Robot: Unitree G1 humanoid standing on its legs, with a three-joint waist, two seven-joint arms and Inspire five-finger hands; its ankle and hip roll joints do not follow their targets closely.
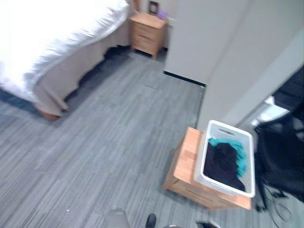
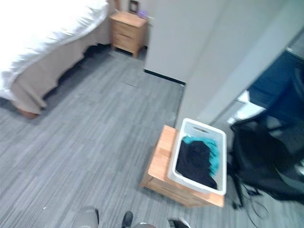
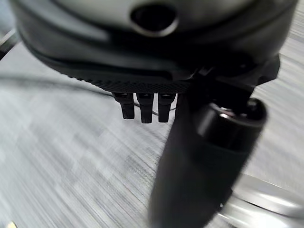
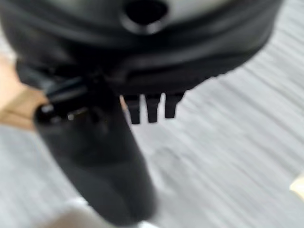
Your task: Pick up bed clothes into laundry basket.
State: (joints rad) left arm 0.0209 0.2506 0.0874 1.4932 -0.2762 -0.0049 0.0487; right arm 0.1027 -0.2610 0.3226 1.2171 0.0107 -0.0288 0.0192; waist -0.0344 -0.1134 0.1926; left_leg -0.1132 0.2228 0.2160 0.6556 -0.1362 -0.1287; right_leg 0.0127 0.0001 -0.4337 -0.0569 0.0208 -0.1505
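The black garment and teal garment lie inside the white laundry basket, which rests on a low wooden counter at my right front. The bed with white bedding stands well apart, far left, across grey floor; a nightstand sits beside it. A black chair stands just right of the basket. My left hand and right hand hang relaxed, fingers straight, holding nothing.

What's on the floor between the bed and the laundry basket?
Bare grey floor lies between the bed and the laundry basket in the left eye view; the basket sits on a low wooden stand.
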